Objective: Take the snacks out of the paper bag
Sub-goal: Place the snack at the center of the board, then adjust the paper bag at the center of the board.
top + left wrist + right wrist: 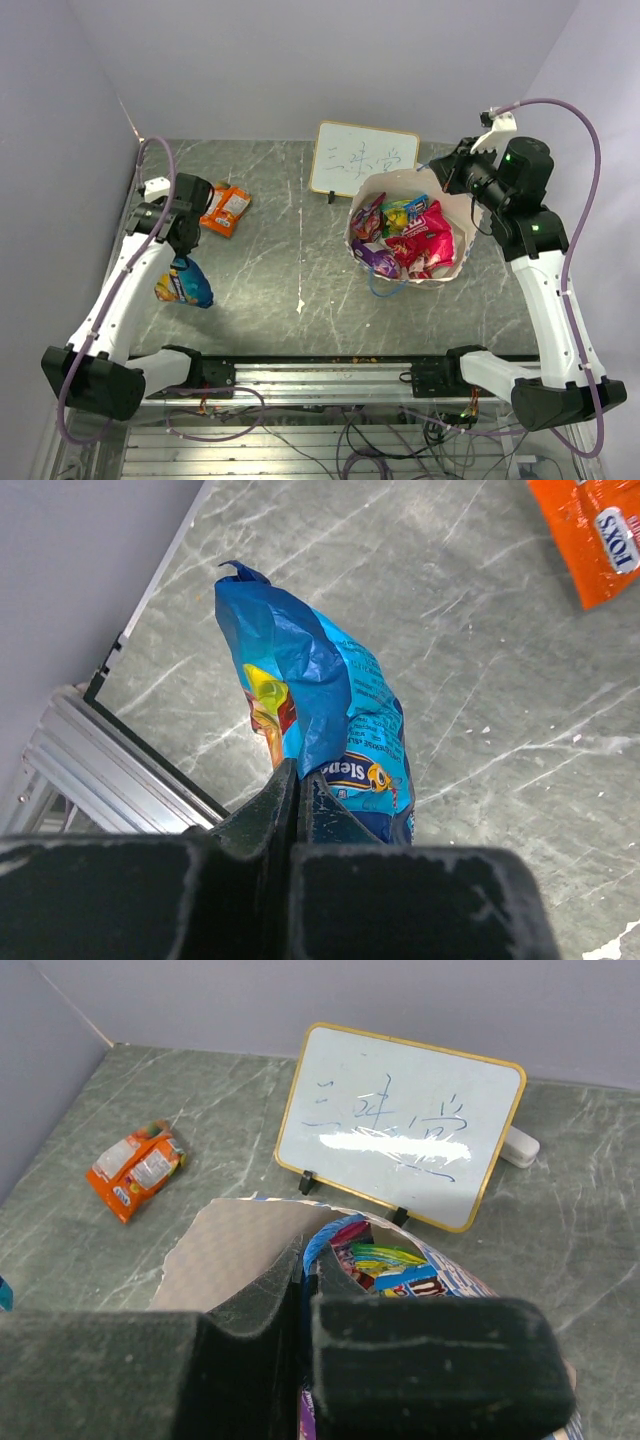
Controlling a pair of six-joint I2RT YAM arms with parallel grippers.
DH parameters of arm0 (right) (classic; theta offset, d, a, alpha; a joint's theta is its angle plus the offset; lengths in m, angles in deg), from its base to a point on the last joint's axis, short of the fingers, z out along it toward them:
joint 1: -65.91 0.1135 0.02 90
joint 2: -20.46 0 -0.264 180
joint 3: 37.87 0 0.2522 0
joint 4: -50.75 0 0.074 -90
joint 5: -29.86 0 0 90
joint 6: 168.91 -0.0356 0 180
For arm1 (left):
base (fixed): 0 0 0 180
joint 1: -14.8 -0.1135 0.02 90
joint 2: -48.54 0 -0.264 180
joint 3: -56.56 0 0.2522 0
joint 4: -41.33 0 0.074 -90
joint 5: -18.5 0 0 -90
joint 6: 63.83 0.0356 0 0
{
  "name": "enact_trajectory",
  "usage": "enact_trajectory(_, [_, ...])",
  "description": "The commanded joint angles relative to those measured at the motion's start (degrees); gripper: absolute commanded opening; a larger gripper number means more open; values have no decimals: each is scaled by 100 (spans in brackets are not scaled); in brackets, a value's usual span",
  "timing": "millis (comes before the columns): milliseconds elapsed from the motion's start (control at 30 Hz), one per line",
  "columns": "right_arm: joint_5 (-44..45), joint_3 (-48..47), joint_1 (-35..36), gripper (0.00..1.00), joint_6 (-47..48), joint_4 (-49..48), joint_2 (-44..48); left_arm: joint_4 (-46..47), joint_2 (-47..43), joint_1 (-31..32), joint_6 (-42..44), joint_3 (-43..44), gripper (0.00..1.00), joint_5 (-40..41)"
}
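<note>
My left gripper (184,255) is shut on the top edge of a blue snack packet (186,284), which hangs above the table at the left; the left wrist view shows the packet (335,695) dangling from the closed jaws (298,772). An orange packet (226,208) lies flat on the table further back. The cream paper bag (452,268) stands right of centre, mouth open, with pink-red, purple and yellow-green snacks (415,240) inside. My right gripper (441,178) is shut on the bag's blue cord handle (326,1231) at its far rim, jaws (308,1262) closed.
A white signboard (362,160) with a yellow frame stands just behind the bag, close to my right gripper. Grey walls close the table at the back and left. A metal rail (330,375) runs along the near edge. The bag's other blue handle (384,291) droops at its front.
</note>
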State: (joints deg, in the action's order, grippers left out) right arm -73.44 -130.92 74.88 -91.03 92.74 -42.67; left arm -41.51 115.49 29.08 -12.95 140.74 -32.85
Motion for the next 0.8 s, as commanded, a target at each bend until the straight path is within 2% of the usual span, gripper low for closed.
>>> enact_trajectory(0, [-7, -122, 14, 0, 156, -58, 23, -80, 96, -84, -378, -54, 7, 118])
enact_trajectory(67, [8, -61, 19, 0, 220, -79, 43, 185, 396, -132, -239, -185, 7, -18])
enact_trajectory(167, [62, -34, 17, 0, 260, -73, 40, 1164, 1088, -181, 462, -434, 7, -634])
enact_trajectory(200, [65, -38, 17, 0, 256, -69, 29, 1455, 1452, -195, 639, -349, 7, -994])
enact_trajectory(267, [23, -66, 15, 0, 231, -73, 0, 1273, 2279, -198, 618, 244, 7, -1206])
enact_trajectory(333, [-39, -102, 16, 0, 221, -57, -44, 1219, 2670, -189, 588, 676, 10, -1521])
enact_trajectory(367, [-68, -112, 17, 0, 205, -59, -63, 1368, 2633, -189, 550, 691, 16, -1773])
enact_trajectory(433, [-124, -97, 12, 0, 150, -87, -97, 1769, 2344, -172, 490, 479, 34, -2330])
enact_trajectory(567, [-427, -96, 14, 0, 142, -123, -170, 1893, 1962, -176, 375, 219, 69, -2728])
enact_trajectory(667, [-630, -49, 17, 0, 271, -148, -183, 1928, 1718, -180, 483, 157, 86, -2946])
enact_trajectory(700, [-678, -25, 17, 0, 324, -151, -182, 1981, 1623, -180, 536, 127, 95, -3042])
enact_trajectory(733, [-717, -6, 12, 0, 380, -147, -186, 2038, 1539, -180, 570, 105, 100, -3126])
enact_trajectory(767, [-744, -4, 14, 0, 445, -108, -194, 2097, 1433, -180, 580, 78, 100, -3188])
